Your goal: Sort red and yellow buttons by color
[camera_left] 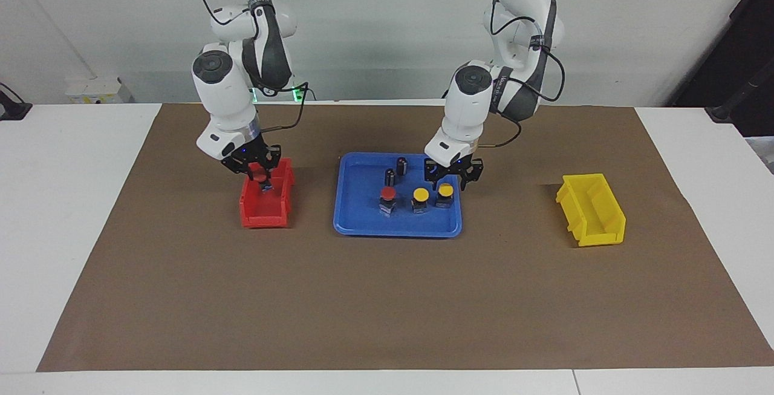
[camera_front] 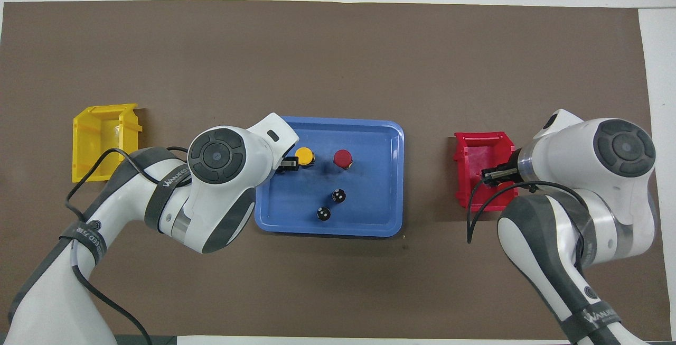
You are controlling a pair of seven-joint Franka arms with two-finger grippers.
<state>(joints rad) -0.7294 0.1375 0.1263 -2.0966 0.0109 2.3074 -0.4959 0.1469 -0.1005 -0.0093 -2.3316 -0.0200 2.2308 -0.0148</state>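
In the blue tray [camera_left: 396, 230] three buttons stand in a row: a red button [camera_left: 387, 193], a yellow button [camera_left: 421, 194] and a second yellow button [camera_left: 445, 189] toward the left arm's end. My left gripper [camera_left: 449, 181] hangs open just over that second yellow button, which the arm hides in the overhead view. My right gripper [camera_left: 261, 179] is shut on another red button [camera_left: 260, 173] and holds it over the red bin [camera_left: 263, 212]. The overhead view shows one yellow button [camera_front: 304, 155] and the tray's red button [camera_front: 343, 158].
Two dark capless cylinders [camera_front: 338, 195] [camera_front: 324, 213] stand in the tray, nearer to the robots than the buttons. A yellow bin [camera_left: 591, 208] sits toward the left arm's end of the brown mat, the red bin [camera_front: 478, 176] toward the right arm's end.
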